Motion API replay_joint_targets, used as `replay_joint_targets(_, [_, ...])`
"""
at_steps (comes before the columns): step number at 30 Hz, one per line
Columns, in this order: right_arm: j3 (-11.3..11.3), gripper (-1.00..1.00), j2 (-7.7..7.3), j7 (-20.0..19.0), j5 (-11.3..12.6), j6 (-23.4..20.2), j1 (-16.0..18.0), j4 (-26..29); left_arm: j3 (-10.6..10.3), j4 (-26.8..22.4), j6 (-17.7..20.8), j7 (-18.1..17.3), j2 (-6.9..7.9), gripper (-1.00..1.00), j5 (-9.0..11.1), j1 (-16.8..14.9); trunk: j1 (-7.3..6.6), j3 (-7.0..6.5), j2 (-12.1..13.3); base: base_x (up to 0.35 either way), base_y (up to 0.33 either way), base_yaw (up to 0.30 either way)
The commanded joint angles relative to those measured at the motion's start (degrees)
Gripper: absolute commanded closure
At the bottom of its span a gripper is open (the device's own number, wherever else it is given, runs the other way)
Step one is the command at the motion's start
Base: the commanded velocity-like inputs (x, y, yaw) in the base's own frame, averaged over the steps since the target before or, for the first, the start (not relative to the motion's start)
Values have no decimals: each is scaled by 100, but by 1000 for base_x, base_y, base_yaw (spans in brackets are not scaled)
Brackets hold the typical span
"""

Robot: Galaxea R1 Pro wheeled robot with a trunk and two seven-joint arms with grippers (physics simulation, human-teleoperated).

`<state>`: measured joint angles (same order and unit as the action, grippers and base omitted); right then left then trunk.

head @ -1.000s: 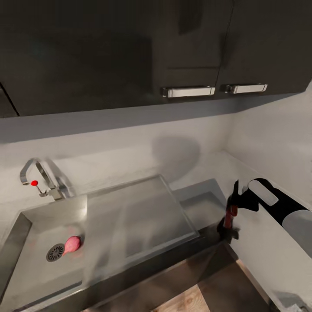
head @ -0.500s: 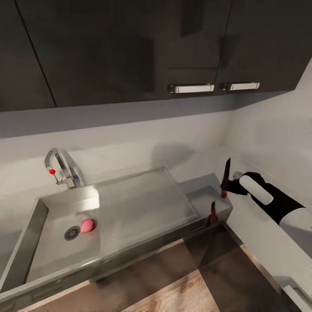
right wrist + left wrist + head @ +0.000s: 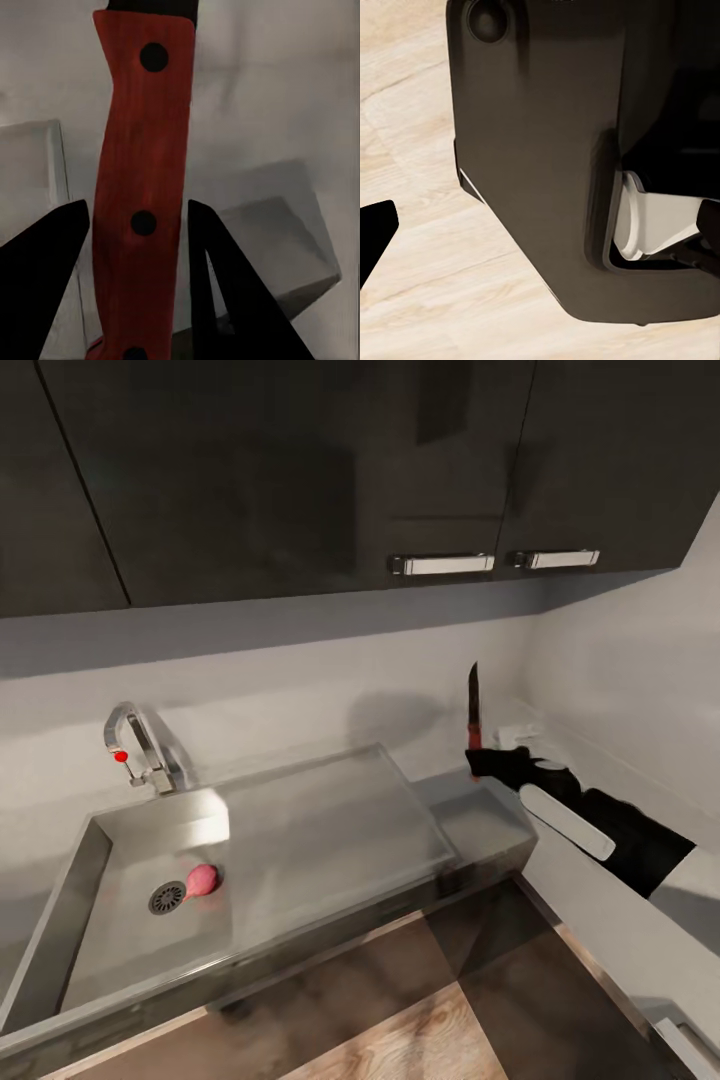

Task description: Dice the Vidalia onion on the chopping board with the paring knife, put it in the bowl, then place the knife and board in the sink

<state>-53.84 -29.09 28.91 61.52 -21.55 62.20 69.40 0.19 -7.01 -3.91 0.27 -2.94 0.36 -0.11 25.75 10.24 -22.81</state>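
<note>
Wood-grain floor [image 3: 440, 1040] lies nearest the camera in the head view, below the dark cabinet fronts [image 3: 330, 950] under the countertop [image 3: 480, 810]. The left wrist view shows pale floor planks, a dark part of the robot's body [image 3: 532, 150] and a black fingertip [image 3: 375, 229] at each side edge of the frame; the left gripper is wide open. The right gripper [image 3: 487, 760], on its black-and-white arm [image 3: 600, 830], is raised above the countertop's right end, closed on the knife [image 3: 474, 710], which stands upright with the dark blade pointing up. In the right wrist view the red riveted handle [image 3: 142, 187] sits between the two dark fingers [image 3: 37, 285]. The sink [image 3: 300, 830] lies to the left, its drainboard toward the gripper; in the basin a pink onion [image 3: 201, 879] rests just beside the drain [image 3: 165, 898]. The tap [image 3: 135, 745] with its red dot stands behind the basin, against the pale wall. Dark wall cabinets [image 3: 300, 470] with metal handles [image 3: 442, 564] hang above.
</note>
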Motion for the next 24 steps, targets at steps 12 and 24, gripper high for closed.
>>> replay_joint_targets(12, [-362,100,-105,71,-1167,-673,11,1081,-1,-2,-21,-1,4,-100,2,-3,4,12,-11,-54,0,0])
replay_joint_targets(24, [-385,100,-198,146,-1255,-758,11,1099,-1,-2,-22,-1,23,-100,4,-1,4,12,-11,-141,89,74])
